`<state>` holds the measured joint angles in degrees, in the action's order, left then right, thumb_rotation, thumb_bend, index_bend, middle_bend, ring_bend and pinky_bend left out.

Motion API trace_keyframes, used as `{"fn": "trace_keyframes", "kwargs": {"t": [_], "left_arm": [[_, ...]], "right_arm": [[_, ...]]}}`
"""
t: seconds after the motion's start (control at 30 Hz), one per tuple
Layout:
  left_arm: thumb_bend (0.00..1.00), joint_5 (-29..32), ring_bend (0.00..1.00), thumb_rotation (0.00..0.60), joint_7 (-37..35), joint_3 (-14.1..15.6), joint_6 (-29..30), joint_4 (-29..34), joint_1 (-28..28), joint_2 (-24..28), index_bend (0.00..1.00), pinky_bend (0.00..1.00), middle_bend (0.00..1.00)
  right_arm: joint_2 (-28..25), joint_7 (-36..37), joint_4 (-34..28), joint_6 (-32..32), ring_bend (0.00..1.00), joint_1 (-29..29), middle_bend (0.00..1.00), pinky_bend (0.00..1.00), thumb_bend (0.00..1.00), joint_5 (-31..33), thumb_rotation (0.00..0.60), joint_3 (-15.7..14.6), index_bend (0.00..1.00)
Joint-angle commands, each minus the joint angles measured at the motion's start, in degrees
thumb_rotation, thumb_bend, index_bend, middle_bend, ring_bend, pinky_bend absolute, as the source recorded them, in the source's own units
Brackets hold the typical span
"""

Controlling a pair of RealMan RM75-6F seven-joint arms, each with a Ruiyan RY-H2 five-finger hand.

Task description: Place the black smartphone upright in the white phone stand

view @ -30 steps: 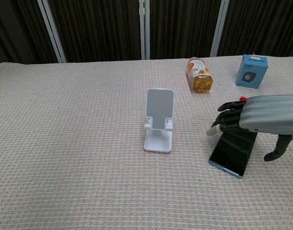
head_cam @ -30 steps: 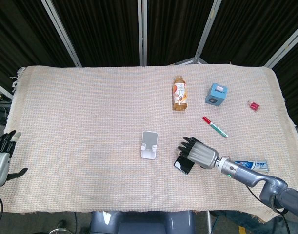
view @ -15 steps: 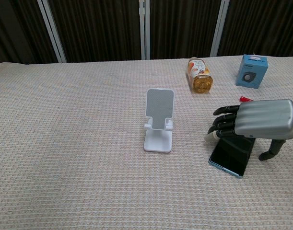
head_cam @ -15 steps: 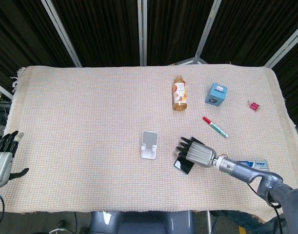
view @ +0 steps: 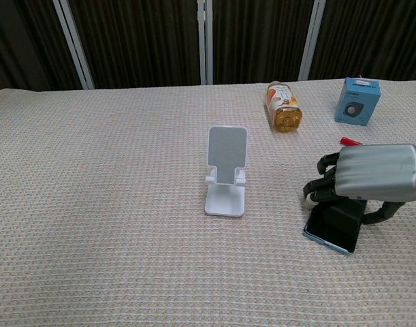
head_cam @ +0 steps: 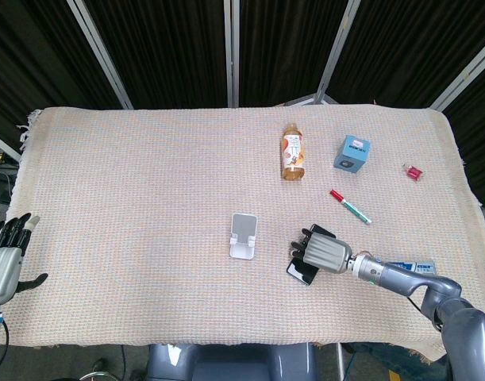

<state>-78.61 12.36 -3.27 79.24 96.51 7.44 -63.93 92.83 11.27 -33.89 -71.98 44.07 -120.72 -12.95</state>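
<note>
The black smartphone [head_cam: 300, 271] [view: 333, 228] lies flat on the woven cloth, right of the white phone stand [head_cam: 243, 236] [view: 226, 170]. My right hand [head_cam: 325, 252] [view: 374, 172] sits on top of it, palm down. Its fingers curl down over the phone's left edge and the thumb comes down on the right side, so it grips the phone. Most of the phone is hidden under the hand. The stand is upright and holds nothing. My left hand [head_cam: 5, 254] hangs off the table's left edge, fingers apart, holding nothing.
An orange drink bottle [head_cam: 292, 152] [view: 283, 109] lies at the back, with a blue box [head_cam: 352, 152] [view: 357, 100] to its right. A red marker [head_cam: 349, 205] lies behind my right hand, a toothpaste tube [head_cam: 413, 266] under the right forearm, and a small red item [head_cam: 413, 171] far right.
My right hand's fingers went from stretched out over the phone to curled down around its edges. The phone slid slightly to the right. The left hand barely moved.
</note>
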Motion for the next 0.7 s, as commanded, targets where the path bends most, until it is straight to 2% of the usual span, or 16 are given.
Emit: {"fn": "trace_keyframes", "kwargs": {"t": [0.03, 0.2, 0.33, 0.57, 0.7], "left_arm": [[0.00, -0.07, 0.00, 0.600, -0.11, 0.04, 0.02, 0.10, 0.03, 0.06, 0.00, 0.00, 0.00], [0.00, -0.69, 0.00, 0.600, -0.96, 0.21, 0.30, 0.51, -0.04, 0.51, 0.00, 0.00, 0.00], [0.00, -1.41, 0.00, 0.600, -2.04, 0.50, 0.43, 0.71, -0.14, 0.99, 0.00, 0.00, 0.00], [0.00, -2.79, 0.00, 0.600, -4.30, 0.83, 1.02, 1.25, -0.37, 1.96, 0.00, 0.00, 0.00], [0.00, -3.36, 0.00, 0.600, -5.51, 0.96, 1.15, 1.49, -0.41, 2.52, 0.00, 0.00, 0.00]], "right_arm": [[0.94, 0.39, 3.56, -4.79, 0.55, -0.45, 0.57, 0.30, 0.20, 0.20, 0.600, -0.32, 0.54], [-0.66, -4.72, 4.40, -9.52, 0.56, -0.09, 0.57, 0.34, 0.20, 0.28, 0.600, 0.27, 0.54], [-3.83, -9.59, 1.37, -12.52, 0.56, 0.65, 0.57, 0.34, 0.20, 0.63, 0.600, 1.24, 0.54], [-10.39, -26.13, -9.28, -17.87, 0.56, 4.07, 0.59, 0.35, 0.20, 0.38, 0.600, 6.06, 0.56], [-13.51, -36.16, -16.73, -15.16, 0.57, 7.49, 0.59, 0.35, 0.20, -0.09, 0.600, 9.02, 0.56]]}}
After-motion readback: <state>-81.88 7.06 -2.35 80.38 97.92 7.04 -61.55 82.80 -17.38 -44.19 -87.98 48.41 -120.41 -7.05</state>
